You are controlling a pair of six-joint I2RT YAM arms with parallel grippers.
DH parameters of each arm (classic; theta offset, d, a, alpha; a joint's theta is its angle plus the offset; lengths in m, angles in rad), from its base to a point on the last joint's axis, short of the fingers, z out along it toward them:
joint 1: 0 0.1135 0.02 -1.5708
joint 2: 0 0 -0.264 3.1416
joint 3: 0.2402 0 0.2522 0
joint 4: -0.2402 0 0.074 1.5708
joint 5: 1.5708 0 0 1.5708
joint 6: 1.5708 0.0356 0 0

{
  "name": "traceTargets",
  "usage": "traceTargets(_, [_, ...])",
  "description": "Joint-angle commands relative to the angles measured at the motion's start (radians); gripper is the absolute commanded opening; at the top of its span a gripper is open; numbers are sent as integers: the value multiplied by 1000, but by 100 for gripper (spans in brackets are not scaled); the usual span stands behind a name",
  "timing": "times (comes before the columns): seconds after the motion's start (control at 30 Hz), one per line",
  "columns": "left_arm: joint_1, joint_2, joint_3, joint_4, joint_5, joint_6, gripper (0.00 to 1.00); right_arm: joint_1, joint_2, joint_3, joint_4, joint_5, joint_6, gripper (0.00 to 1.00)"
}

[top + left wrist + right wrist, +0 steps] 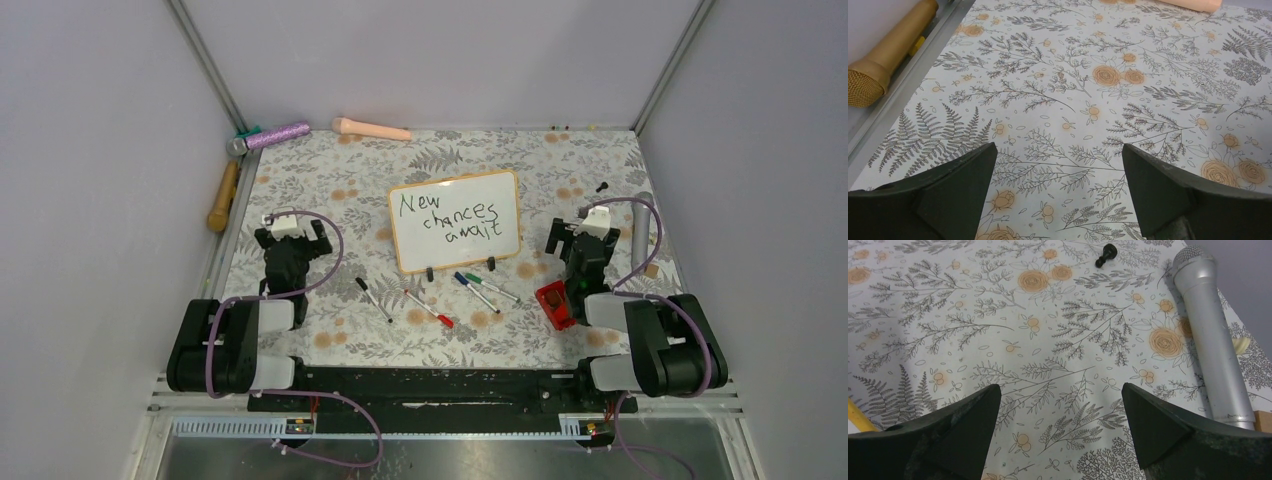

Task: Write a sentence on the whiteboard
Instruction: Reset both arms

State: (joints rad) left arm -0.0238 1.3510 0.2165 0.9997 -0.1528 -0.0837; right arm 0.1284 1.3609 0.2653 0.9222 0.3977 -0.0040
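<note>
Both left gripper [1059, 146] and right gripper [1060, 386] hang released; swinging inward, we risk smearing the sentence [460, 217] on the whiteboard [495, 190] between them.

1. The top external view looks down from above and behind the arm bases, far enough off to take in the whole table [330, 190] up to the back wall.
2. The left wrist view sits low and close over the table and faces forward between the spread fingers of the left gripper [1059, 146]. The gold microphone [878, 65] lies at its left edge.
3. The right wrist view is equally low and looks past the right gripper [1060, 386] toward the silver microphone [1210, 335].
4. Each wrist view shares its microphone and floral patch with the top view.
</note>
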Motion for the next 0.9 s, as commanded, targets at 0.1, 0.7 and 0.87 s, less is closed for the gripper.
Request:
traceTargets(0.1, [5,-7,21,60,26,-3,99,-7,7,-12,128,-8,16,100])
traceTargets(0.7, [-13,-2,44,22,52,34,99,-5,9,-20,146,-16,12,100])
traceTargets(0.87, [-13,-2,46,19,61,38,99,-6,9,-20,147,-16,12,100])
